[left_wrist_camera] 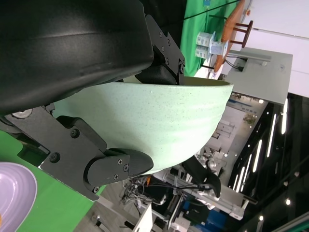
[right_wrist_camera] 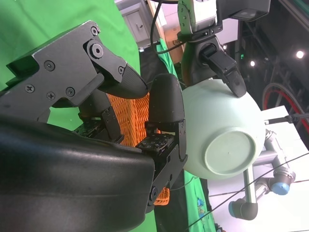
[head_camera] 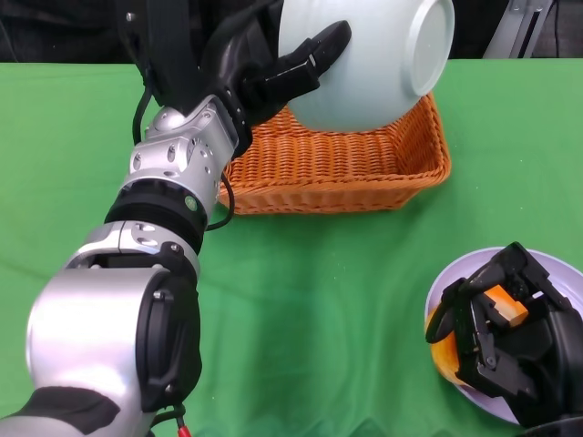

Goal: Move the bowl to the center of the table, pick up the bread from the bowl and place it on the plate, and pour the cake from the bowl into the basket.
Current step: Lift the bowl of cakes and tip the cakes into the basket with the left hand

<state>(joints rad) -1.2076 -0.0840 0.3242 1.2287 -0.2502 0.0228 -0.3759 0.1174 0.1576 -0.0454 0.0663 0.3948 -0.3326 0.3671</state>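
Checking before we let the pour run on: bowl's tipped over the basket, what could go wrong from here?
1. The bowl is held by the left hand high over the basket, tipped with its base toward the basket's right end; the cake isn't visible, and could bounce or land past the rim.
2. The grip looks to be at the rim only; the bowl might slip.
3. The right hand covers the bread on the plate, so placement can't be confirmed.

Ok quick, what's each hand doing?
Left hand: holding the bowl, tipped over the basket.
Right hand: empty, over the plate.
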